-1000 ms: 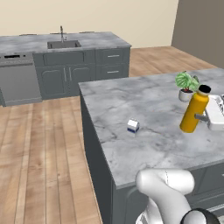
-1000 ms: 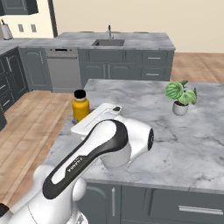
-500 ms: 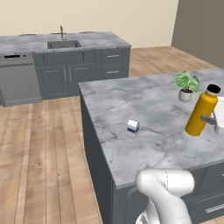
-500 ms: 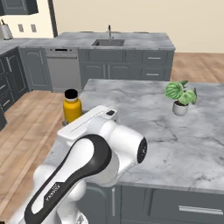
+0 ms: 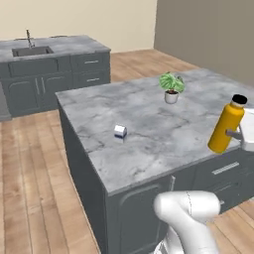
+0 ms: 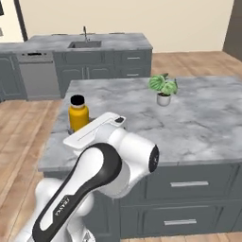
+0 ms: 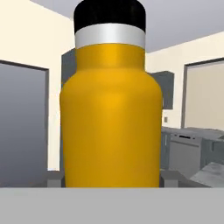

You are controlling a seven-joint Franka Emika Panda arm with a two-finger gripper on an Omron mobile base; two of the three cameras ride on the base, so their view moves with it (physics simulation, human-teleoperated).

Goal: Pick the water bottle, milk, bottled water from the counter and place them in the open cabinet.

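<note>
On the left, a second run of cabinets carries a sink (image 5: 31,50), well apart from the work. Next comes the tabletop (image 5: 149,124), a marble island slab, and on its bare middle lies the milk (image 5: 120,131), small, untouched and with nothing else near it. Further right a potted plant (image 5: 171,88) sits near the far edge, out of the way of any carry. At the right edge the water bottle (image 5: 226,128) hangs over the slab's front edge, tilted slightly and lifted off the stone. The pincer (image 5: 237,135) grips it across the lower body, jaws part-way closed on the orange wall. That low side grip likely leaves the black cap free and the base able to slide onto a shelf. From the hand view the water bottle (image 7: 111,113) stands dead centre between the two fingertips (image 7: 53,178), so the hold looks square rather than off to one edge. Judging by this, the first of the three things is in transit and the milk has yet to be fetched.
</note>
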